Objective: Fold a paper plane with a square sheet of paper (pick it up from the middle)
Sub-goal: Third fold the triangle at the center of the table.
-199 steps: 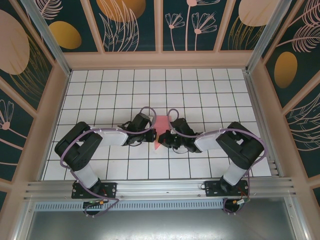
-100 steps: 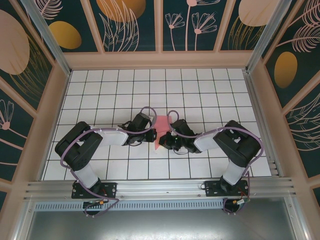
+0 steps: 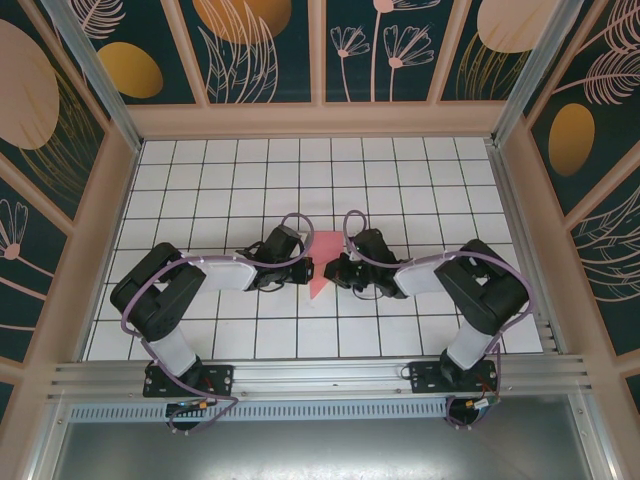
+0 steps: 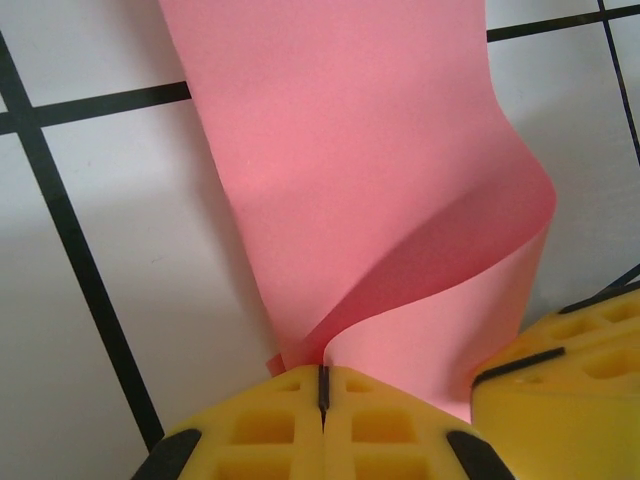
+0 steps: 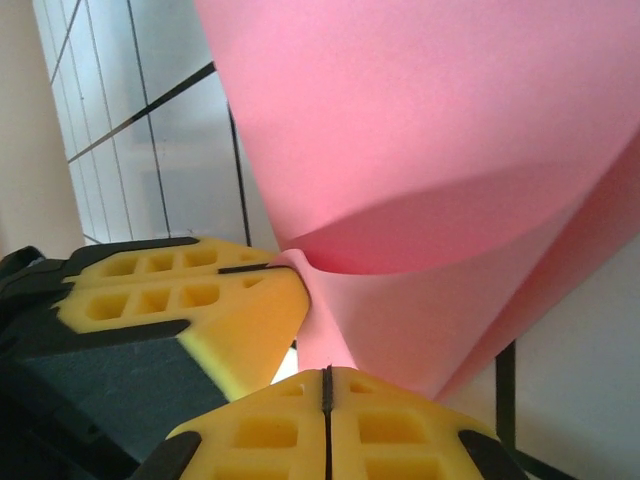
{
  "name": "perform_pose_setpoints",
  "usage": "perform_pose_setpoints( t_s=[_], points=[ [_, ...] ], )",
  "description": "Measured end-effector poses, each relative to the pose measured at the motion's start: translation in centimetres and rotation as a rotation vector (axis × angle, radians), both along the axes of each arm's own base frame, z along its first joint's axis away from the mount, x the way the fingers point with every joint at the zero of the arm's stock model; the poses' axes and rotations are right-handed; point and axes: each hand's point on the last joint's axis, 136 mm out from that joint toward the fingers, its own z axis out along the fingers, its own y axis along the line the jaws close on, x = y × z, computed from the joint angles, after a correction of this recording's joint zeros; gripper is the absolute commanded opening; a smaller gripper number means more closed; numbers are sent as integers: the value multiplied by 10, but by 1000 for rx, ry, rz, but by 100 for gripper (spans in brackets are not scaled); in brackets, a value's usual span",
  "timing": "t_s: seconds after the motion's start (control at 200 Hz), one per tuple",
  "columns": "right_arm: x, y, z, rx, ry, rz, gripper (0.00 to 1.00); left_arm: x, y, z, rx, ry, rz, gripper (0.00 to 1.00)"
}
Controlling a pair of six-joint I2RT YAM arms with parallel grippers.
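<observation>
The salmon-pink sheet of paper [image 3: 323, 260] lies mid-table between both grippers, narrowing to a point toward the near side. My left gripper [image 3: 306, 268] is shut on its left near edge. In the left wrist view the yellow fingertips [image 4: 290, 415] pinch the paper [image 4: 350, 170], which curls up in a wave. My right gripper [image 3: 339, 270] is shut on the right near edge. In the right wrist view the paper [image 5: 420, 140] bows upward from the shut gripper [image 5: 326, 378], and the left gripper's fingers [image 5: 180, 300] sit close beside.
White tiled table [image 3: 300, 180] with black grid lines, walled by patterned panels on three sides. An aluminium rail [image 3: 320, 375] runs along the near edge. Both arms fold inward, so the two grippers almost touch.
The right wrist has shifted slightly right and away, uncovering more of the paper's pointed shape. The left arm has stayed still. Both grippers remain shut on the paper.
</observation>
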Motion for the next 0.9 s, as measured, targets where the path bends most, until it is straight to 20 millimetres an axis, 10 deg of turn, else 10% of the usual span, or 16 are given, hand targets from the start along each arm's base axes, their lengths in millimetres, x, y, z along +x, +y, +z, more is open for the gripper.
perform_pose_setpoints(
  t_s=[0.901],
  points=[
    [29, -15, 10, -1, -46, -21, 10, 0, 0, 0, 3, 0, -2, 4]
  ],
)
